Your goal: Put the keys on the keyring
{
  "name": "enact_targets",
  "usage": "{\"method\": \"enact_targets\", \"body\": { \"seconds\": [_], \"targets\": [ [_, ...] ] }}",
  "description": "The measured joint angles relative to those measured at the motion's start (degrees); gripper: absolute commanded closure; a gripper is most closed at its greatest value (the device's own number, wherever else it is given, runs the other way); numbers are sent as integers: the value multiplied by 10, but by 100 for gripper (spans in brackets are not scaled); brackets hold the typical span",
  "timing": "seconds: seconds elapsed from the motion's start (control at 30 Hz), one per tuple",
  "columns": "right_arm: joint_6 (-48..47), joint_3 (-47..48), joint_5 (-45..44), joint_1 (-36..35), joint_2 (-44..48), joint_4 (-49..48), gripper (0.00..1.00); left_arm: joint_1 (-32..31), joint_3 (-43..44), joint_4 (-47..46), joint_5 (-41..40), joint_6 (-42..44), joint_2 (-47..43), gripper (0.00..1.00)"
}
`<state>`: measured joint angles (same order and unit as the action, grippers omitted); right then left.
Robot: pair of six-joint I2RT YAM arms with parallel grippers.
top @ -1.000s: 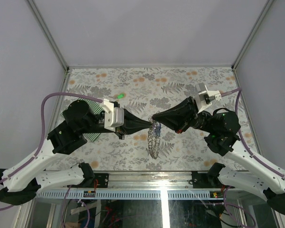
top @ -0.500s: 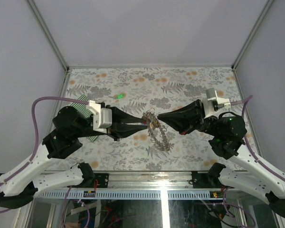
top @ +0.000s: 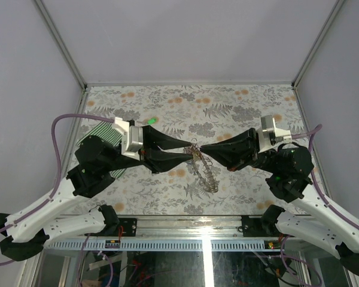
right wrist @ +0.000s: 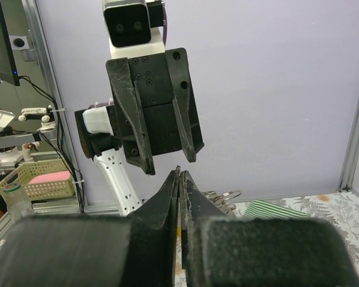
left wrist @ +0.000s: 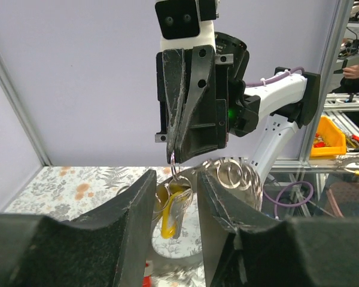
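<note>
At the centre of the floral-patterned table (top: 227, 107), two black grippers met tip to tip above the surface. The left gripper (top: 189, 150) had its fingers apart. The right gripper (top: 201, 148) had its fingers pressed together on a thin wire loop of the keyring (top: 208, 176), a grey metal chain with small rings. From that pinch the chain trailed off toward 5 o'clock.

Count in the top view: two arms, one chain, one key and one cloth. The key was a small key with a bright green plastic head (top: 151, 121), lying alone on the table at 10 o'clock from the fingertips and well apart from them. The green-and-white striped cloth (top: 106, 133) lay at 9 o'clock, partly under the left arm.

The left wrist view added what the top view hid. One key with a yellow plastic head (left wrist: 169, 220) hung from the loop in the gap between the left fingers (left wrist: 131, 209), with further rings bunched beside it. Whether it touched either finger could not be told. A red scrap (left wrist: 146, 281) at 6 o'clock was cut off by the frame edge and could not be identified.

The right wrist view confirmed the closed right fingers (right wrist: 167, 197) and the spread left jaws opposite. It showed no keys.
</note>
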<state>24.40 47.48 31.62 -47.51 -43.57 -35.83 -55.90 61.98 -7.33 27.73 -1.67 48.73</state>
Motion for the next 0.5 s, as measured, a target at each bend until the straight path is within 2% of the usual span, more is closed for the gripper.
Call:
{"method": "enact_targets", "body": {
  "seconds": [0.5],
  "targets": [
    [-4, 0, 9, 0, 1, 6, 100, 0, -7, -39, 6, -45, 29, 69]
  ]
}}
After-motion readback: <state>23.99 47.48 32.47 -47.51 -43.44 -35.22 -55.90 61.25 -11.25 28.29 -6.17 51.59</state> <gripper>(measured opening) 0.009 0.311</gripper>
